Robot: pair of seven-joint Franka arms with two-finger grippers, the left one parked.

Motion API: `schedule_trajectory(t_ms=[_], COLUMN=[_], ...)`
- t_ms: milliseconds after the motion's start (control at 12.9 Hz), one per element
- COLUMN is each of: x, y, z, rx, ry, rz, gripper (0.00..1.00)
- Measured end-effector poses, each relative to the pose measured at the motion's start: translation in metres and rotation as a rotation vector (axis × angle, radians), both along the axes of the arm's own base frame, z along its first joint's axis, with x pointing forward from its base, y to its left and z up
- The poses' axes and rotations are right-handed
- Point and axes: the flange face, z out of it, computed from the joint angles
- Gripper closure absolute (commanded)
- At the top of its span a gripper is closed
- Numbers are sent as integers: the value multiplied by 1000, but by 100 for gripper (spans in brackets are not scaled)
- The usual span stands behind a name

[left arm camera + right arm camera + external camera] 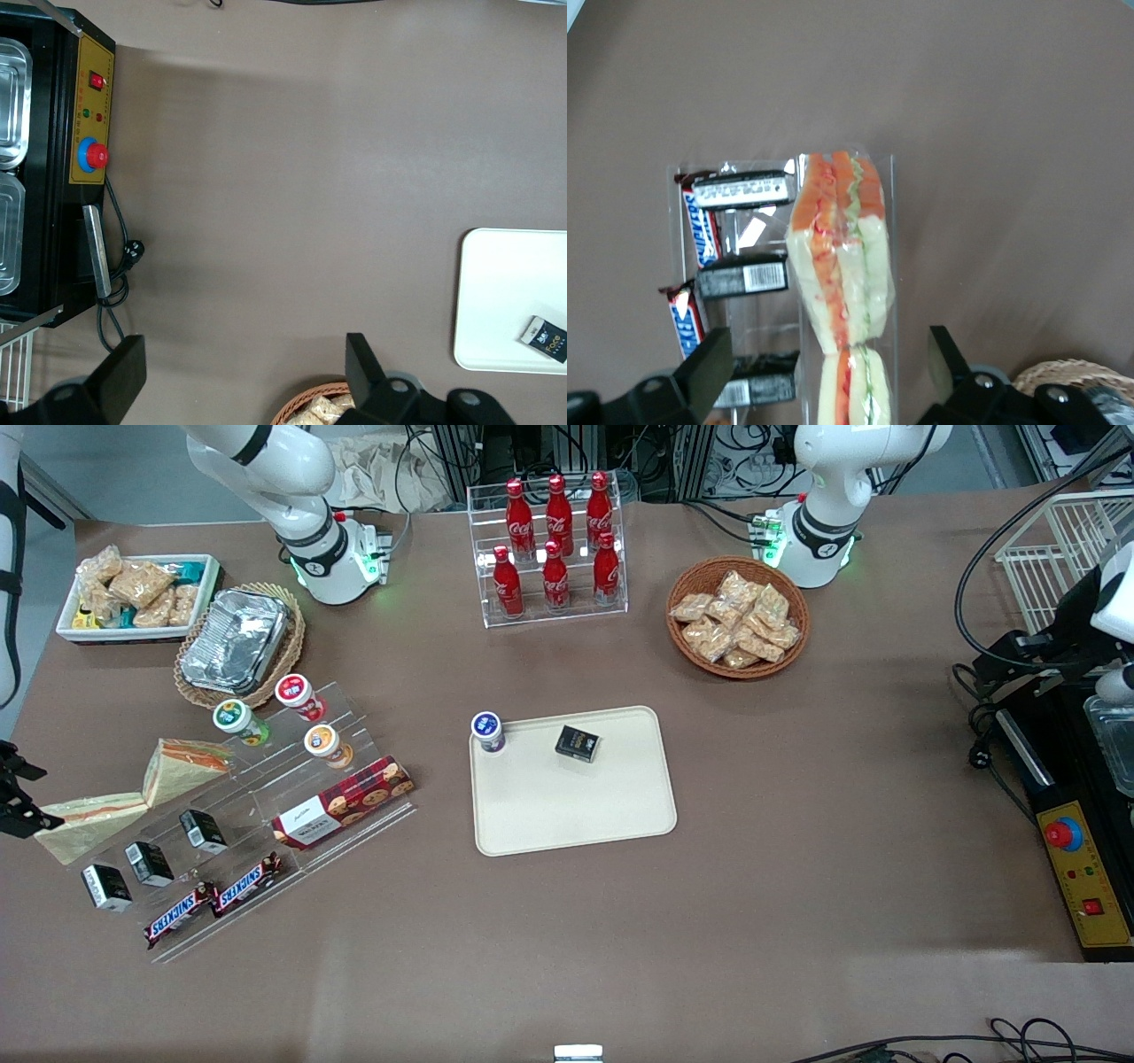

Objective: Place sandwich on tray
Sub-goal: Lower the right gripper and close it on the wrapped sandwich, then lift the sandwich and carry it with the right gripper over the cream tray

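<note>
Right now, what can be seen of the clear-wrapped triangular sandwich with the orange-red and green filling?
The clear-wrapped wedge sandwich has pale bread with orange-red and green layers. It rests on the clear acrylic stepped rack, filling edge up, its twin wedge beside it and nearer the front camera. The open gripper hangs above it, not touching.

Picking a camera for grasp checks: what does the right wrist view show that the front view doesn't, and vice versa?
Clearer in the right wrist view: the filling edges of the sandwich, orange-red and green layers facing the camera, and the open gripper hovering above it, one dark finger either side.

Front only: the tray, holding a blue-lidded cup and a small black box, plus cola bottles and the snack basket.

Both: the two sandwiches, Snickers bars and the clear display stand.
</note>
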Motion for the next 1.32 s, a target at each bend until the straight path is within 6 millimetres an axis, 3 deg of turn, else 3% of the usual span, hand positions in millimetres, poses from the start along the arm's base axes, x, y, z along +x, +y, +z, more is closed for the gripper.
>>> schedule_trajectory(t_ms=[542, 620, 775, 852, 1007, 1085, 1317], x=[13, 15, 18, 18, 17, 17, 17], y=[-13, -14, -20, -22, -24, -25, -26], z=[-43, -52, -70, -77, -84, -84, -81], rx=[-25, -28, -36, -39, -40, -41, -44], ry=[-15, -17, -17, -9, 2, 3, -2], rz=[-65, -68, -75, -75, -76, -77, -66], gripper=[2, 6, 52, 60, 88, 96, 100])
